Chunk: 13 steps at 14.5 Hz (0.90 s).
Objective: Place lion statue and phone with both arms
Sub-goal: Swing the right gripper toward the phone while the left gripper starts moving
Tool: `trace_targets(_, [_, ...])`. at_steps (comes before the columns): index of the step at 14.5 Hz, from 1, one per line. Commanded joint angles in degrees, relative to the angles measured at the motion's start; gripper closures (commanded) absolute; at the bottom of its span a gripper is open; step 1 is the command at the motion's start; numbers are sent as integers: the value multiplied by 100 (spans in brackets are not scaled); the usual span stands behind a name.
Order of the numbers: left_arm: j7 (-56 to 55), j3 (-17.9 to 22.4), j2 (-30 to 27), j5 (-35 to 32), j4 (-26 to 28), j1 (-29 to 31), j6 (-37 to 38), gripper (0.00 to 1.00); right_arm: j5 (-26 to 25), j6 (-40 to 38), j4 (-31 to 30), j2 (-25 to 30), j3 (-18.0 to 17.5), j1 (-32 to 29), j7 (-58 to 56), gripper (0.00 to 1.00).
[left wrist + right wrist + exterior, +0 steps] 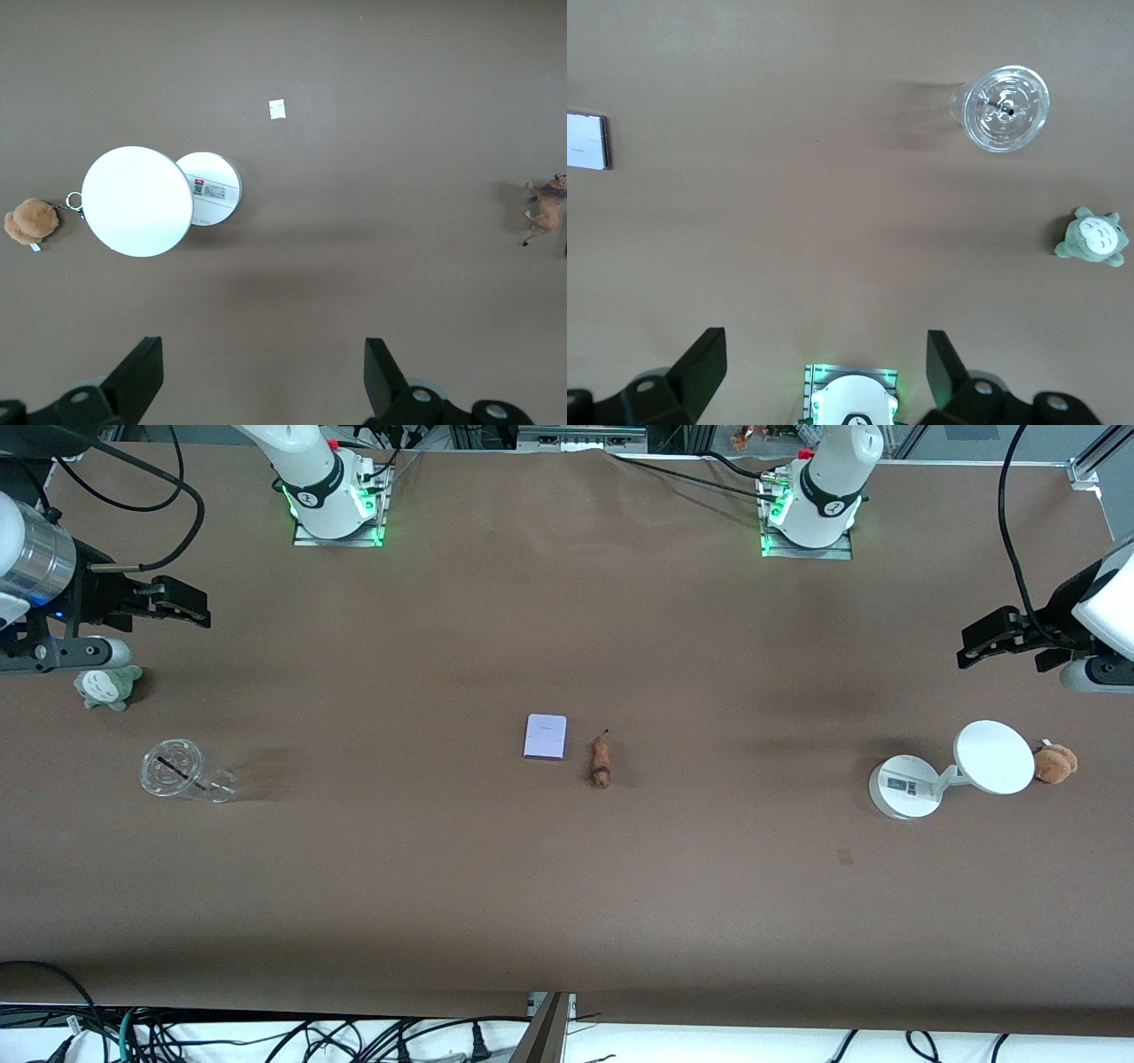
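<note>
I see both arms raised at the table ends, left gripper (257, 385) and right gripper (824, 381) spread wide, empty. Mid-table, well apart from either, the phone (545, 736) lies beside the lion (601, 763).

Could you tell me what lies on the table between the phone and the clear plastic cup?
Nothing: the front view shows only bare brown table between the phone and the clear cup.

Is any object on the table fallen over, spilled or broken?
No: the clear plastic cup stands upright near the right arm's end, with no visible spill. The lion statue also stands upright beside the phone. Nothing looks broken.
</note>
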<state>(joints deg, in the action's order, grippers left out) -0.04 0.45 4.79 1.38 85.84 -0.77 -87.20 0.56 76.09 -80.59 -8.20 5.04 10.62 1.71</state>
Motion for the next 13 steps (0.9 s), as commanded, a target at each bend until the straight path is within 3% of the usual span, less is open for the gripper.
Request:
trace_targets(1, [56,-9,84,-86,-190,-28,54,0,-73,125,87,-312,6,2,-13,0])
trace_targets(5, [56,-9,136,-68,-208,-54,45,0,-161,274,87,-725,-12,28,-39,0])
trace_targets(13, [48,-18,268,-77,-269,-98,11,0,-73,1899,25,-1876,-29,801,830,0])
